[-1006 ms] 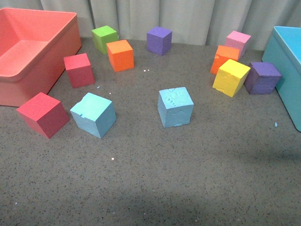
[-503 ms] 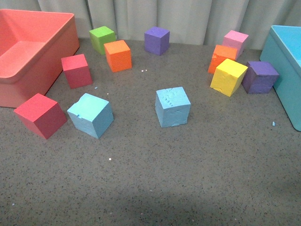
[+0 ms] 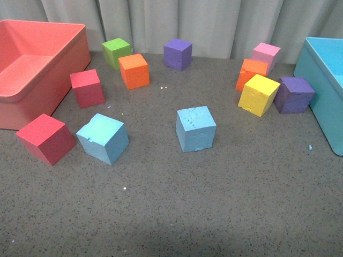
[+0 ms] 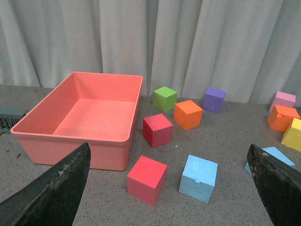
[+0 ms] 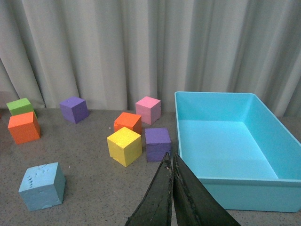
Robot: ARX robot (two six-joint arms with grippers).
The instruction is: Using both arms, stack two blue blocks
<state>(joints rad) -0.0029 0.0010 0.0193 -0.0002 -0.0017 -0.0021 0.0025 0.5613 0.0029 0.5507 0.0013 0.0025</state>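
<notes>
Two sky-blue blocks lie apart on the grey table: one at the left (image 3: 103, 138) beside a red cube, one with a dented top in the middle (image 3: 195, 128). Neither arm shows in the front view. In the left wrist view my left gripper (image 4: 168, 149) is open and empty, its fingers (image 4: 51, 188) wide apart, back from the left blue block (image 4: 198, 178). The other blue block (image 4: 275, 155) is partly hidden behind a finger. My right gripper (image 5: 169, 156) is shut on nothing, above the table near the bin, far from the middle blue block (image 5: 42, 186).
A salmon bin (image 3: 32, 69) stands at the far left and a light-blue bin (image 3: 321, 91) at the right edge. Two red cubes (image 3: 45, 138) (image 3: 87, 88), orange (image 3: 134, 70), green (image 3: 117, 52), purple (image 3: 178, 53), yellow (image 3: 259, 94), pink (image 3: 266, 54) and more cubes stand around.
The whole scene has slid a little in the front view, as if the camera tilted. The blocks keep their places relative to each other.
</notes>
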